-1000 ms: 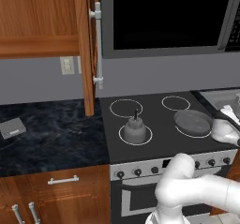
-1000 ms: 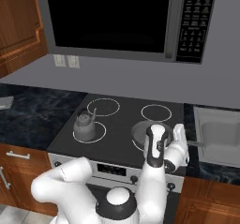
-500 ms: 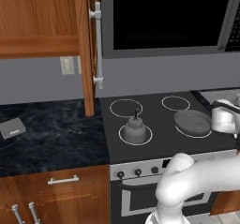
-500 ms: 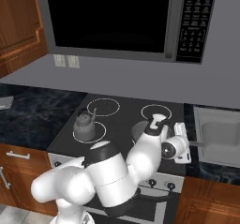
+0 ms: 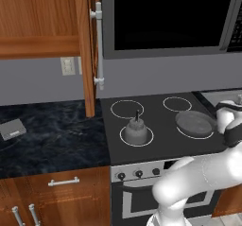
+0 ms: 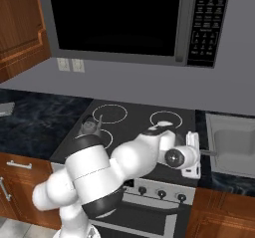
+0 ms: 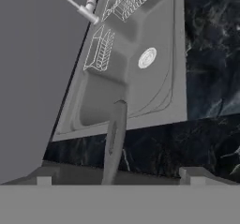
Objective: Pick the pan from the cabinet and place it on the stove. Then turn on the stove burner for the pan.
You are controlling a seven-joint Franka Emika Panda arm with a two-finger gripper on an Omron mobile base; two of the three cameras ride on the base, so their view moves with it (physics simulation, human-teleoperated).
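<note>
Pan (image 5: 194, 123) on stove (image 5: 160, 130) | gripper (image 7: 119, 178) jaws wide; handle (image 7: 114, 141) between, ungripped

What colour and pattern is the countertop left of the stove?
Dark, near-black with bluish-grey marbled veining; the countertop shows best in the left base view, beside the stove.

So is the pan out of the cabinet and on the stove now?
Yes. The pan lies flat on the stove, over the front right ring. The cabinet door hangs open.
</note>
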